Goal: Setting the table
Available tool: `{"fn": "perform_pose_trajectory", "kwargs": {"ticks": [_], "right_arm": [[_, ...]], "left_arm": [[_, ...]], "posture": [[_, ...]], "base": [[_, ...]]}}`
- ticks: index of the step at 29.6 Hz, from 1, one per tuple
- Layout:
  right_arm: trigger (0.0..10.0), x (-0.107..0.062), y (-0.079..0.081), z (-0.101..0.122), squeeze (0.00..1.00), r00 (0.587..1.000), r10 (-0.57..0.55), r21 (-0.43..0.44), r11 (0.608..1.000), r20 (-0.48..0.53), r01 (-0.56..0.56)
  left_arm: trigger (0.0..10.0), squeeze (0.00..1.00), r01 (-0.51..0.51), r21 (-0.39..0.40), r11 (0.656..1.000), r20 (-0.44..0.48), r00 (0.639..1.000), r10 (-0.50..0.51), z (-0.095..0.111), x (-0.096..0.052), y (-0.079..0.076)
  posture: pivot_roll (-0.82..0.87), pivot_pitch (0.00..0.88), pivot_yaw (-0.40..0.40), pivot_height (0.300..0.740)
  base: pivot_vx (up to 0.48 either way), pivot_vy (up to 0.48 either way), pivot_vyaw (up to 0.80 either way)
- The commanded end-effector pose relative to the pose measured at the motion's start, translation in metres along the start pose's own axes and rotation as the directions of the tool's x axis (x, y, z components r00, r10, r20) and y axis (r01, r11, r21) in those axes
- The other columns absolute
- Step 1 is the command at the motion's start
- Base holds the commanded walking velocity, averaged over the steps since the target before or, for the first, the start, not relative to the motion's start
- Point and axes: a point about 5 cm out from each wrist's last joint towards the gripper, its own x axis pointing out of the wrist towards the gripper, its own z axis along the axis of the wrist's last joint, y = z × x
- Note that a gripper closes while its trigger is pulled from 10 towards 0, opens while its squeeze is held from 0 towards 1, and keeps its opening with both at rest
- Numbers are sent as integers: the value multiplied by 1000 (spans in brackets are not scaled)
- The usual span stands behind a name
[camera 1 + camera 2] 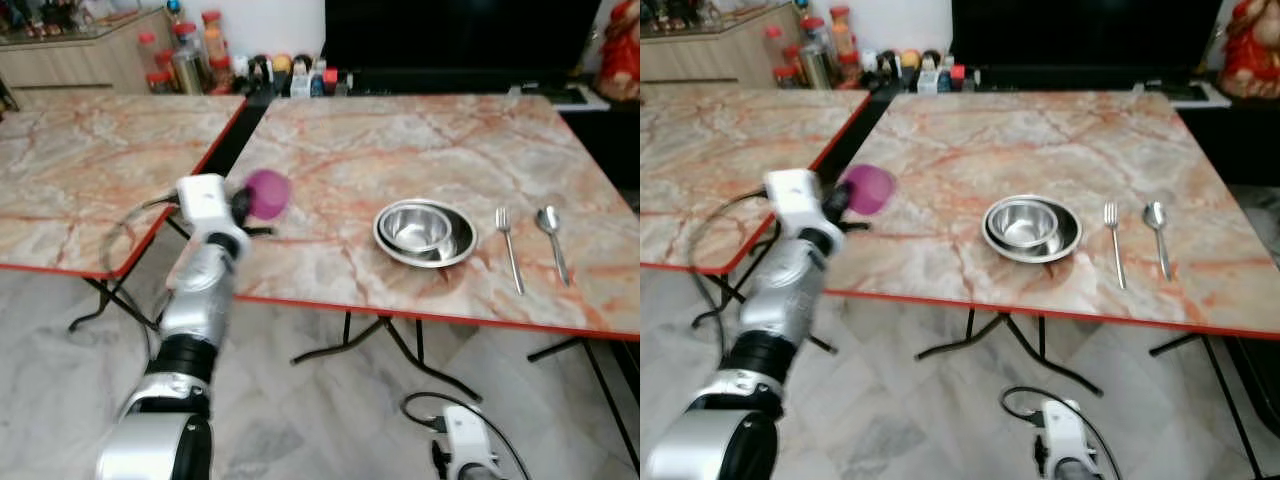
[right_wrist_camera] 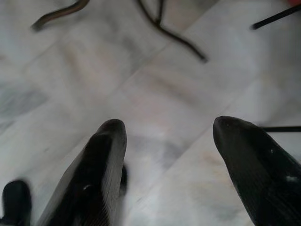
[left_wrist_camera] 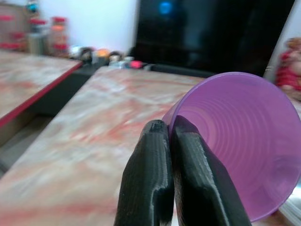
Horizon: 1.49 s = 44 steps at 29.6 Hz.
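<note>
Left of centre in the head views, my left arm reaches up and forward from the lower left corner, its silver forearm angled toward the near edge of the marble table (image 1: 400,140). My left gripper (image 3: 170,129) is clamped on the rim of a purple cup (image 1: 267,193), the two black fingers (image 3: 150,179) pressed together with the cup wall between them. The cup is tipped on its side with its open mouth turned back toward my wrist camera, and it is held above the table's left near corner, clear of the surface.

At centre right of the frame, a steel bowl (image 1: 420,227) sits inside a shallow steel plate (image 1: 460,248) near the front edge. A fork (image 1: 510,248) lies just right of the plate, and a spoon (image 1: 552,240) lies beside the fork, both pointing away from me.

At the bottom of the frame, my right gripper (image 2: 169,129) hangs low over the pale floor tiles (image 2: 155,80), fingers spread apart and holding nothing.

A second marble table (image 1: 90,170) stands at the left.
</note>
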Motion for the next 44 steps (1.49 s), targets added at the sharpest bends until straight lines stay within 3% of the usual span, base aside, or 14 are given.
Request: {"fn": "perform_pose_trajectory", "kwargs": {"ticks": [1, 16, 24, 27, 33, 36, 39, 40, 44], "right_arm": [[10000, 0, 12, 7, 0, 999, 25, 3, 1000, 24, -25], [10000, 0, 13, 5, 0, 999, 27, -1, 1000, 19, -27], [10000, 0, 16, 4, 0, 999, 30, 2, 1000, 17, -30], [10000, -1, 17, 3, 0, 999, 30, 4, 1000, 16, -31], [10000, -1, 19, 2, 0, 999, 31, 9, 999, 14, -32], [10000, -1, 21, 2, 0, 999, 32, 13, 999, 15, -32], [10000, -2, 22, 2, 0, 999, 29, 21, 999, 14, -30], [10000, -2, 23, 1, 0, 1000, 28, 26, 999, 11, -28], [10000, -2, 23, 0, 0, 1000, 25, 32, 999, 8, -25]], "left_arm": [[10000, 0, -32, 25, 999, 20, 999, 31, 9, -1, 14], [10000, 0, 6, 31, 1000, -1, 1000, -6, 7, -1, 11], [10000, 0, 105, 26, 994, -63, 993, -103, 3, 0, 4], [10000, 0, 204, 36, 978, -128, 972, -198, -3, 0, -5], [10000, 0, 257, 26, 966, -162, 955, -250, 7, 14, -16], [10000, 0, 295, 104, 950, -262, 930, -260, 13, 27, -24], [10000, 0, 346, 86, 934, -300, 903, -307, 21, 36, -35], [10000, 0, 391, 95, 915, -347, 875, -338, 20, 38, -42], [10000, 0, 413, 85, 907, -385, 853, -353, 18, 41, -49]], "posture": [[-23, 0, 31, 728], [-20, 0, 31, 728], [-19, 0, 42, 728], [-17, 0, 45, 728], [-21, 0, 55, 728], [-20, 0, 64, 728], [-26, 0, 75, 728], [-25, 0, 79, 728], [-29, 0, 96, 728]], "base": [[349, 0, 0], [348, 0, 0], [118, 0, 0], [0, 0, 0], [0, 0, 0], [0, 0, 0], [0, 0, 0], [0, 0, 0], [0, 0, 0]]}}
